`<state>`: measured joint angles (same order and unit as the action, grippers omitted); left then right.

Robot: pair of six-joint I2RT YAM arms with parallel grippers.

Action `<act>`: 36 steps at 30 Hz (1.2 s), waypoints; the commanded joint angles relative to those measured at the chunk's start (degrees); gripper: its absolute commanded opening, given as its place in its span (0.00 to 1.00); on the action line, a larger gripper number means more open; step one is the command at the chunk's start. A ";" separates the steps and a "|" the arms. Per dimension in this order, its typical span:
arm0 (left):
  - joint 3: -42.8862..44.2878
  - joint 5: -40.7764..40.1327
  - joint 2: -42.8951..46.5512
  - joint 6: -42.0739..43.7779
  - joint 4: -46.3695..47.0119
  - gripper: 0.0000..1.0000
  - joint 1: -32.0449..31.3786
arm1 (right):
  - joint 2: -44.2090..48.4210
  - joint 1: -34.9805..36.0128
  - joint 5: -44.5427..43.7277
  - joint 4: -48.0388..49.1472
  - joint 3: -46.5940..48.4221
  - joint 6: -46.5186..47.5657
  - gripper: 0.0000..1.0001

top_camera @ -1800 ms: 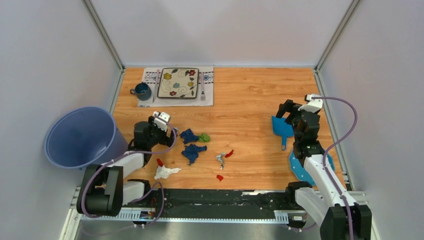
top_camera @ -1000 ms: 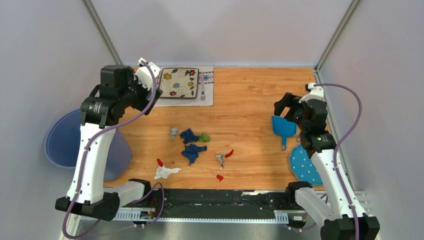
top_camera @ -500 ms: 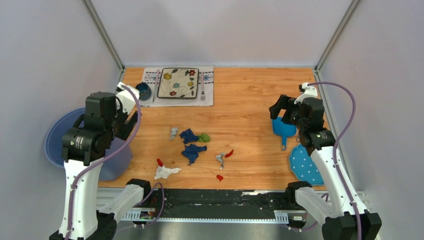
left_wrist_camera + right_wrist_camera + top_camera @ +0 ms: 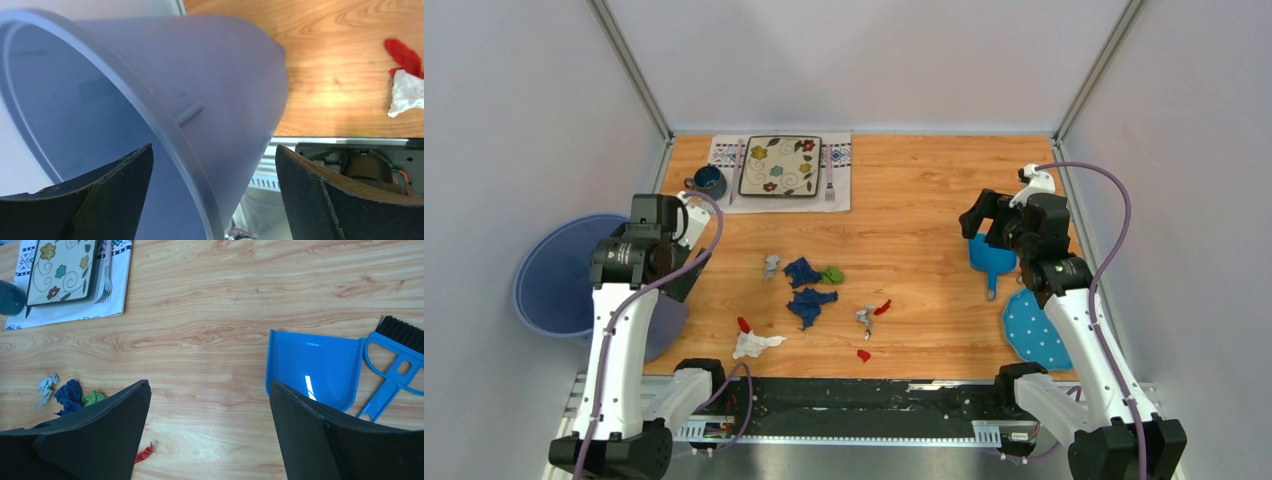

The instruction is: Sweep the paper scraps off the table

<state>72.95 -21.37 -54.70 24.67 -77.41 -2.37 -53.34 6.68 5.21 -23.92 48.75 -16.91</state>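
Orange-brown wood grain covers the counter (image 4: 924, 190), and the paper scraps (image 4: 809, 292) lie loosely in its near-middle: dark blue pieces, a green bit and a grey bit together, silver and red bits to their right, and a white piece (image 4: 407, 95) with a red one near the front edge. None of them touches a tool.

The left tool (image 4: 212, 147) is well to the left of the scraps, at the counter's left edge. Its jaws are spread wide, with the rim of the bin (image 4: 150, 75) running between them; whether the fingers touch the rim cannot be told.

The right tool (image 4: 209, 385) hangs above the right side of the counter, well apart from the scraps. Its jaws are wide and hold nothing. Just beside it lie a blue dustpan (image 4: 312, 367) and a blue brush (image 4: 395, 370) with black bristles. A blue polka-dot cloth (image 4: 1036, 335) lies nearer the front edge.

Pale grey walls with metal frame posts close in three sides.

The lavender-blue plastic bin stands upright at the left edge, its mouth turned up. At the far left of the counter a placemat (image 4: 719, 150) carries a flowered plate (image 4: 780, 165) and a fork (image 4: 829, 170), with a dark mug (image 4: 708, 182) at the mat's edge.
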 commanded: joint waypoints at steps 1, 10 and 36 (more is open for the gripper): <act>-0.09 6.21 -0.06 3.72 -4.68 0.97 5.88 | 0.17 0.27 0.68 1.68 1.35 0.03 0.92; -3.25 13.01 0.91 6.88 -4.86 0.00 8.52 | 0.69 0.18 1.90 1.42 1.96 -0.23 0.91; 27.95 64.67 -6.74 24.72 -6.79 0.00 8.00 | -22.92 28.38 9.73 2.21 50.72 -2.16 0.92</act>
<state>95.94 30.02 -61.67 42.61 -82.02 5.98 -70.89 32.34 14.81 -22.87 91.46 -17.78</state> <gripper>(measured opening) 0.143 0.918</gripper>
